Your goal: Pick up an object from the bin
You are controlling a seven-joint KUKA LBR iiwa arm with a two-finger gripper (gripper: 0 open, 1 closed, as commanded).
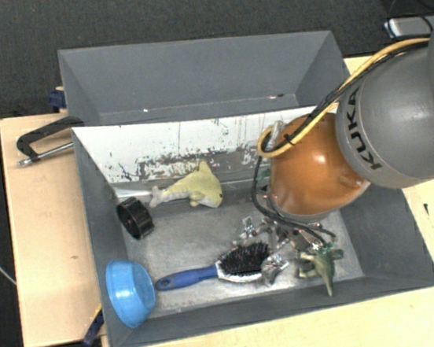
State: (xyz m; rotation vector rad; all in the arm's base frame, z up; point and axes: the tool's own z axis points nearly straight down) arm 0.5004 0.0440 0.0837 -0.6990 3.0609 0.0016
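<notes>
Grey metal bin [101, 224] holds a few scattered things. The grey arm link [401, 125] entering from the right reads "KUKA" — the only legible writing. Below its orange wrist cover [312, 176], the gripper [279, 254] sits low near the front wall, right of centre, against the black bristle head of a blue-handled hairbrush [237, 263]. The jaws' state cannot be told. Front left corner — blue cup [129, 291]. Back: pale yellow toy [197, 187], black cap [136, 217]. A small green figure [324, 262] lies just right of the gripper.

Blue-handled brush [214, 272], black bristles, flat along bin [219, 313] front, green toy [325, 262] near its head
</notes>
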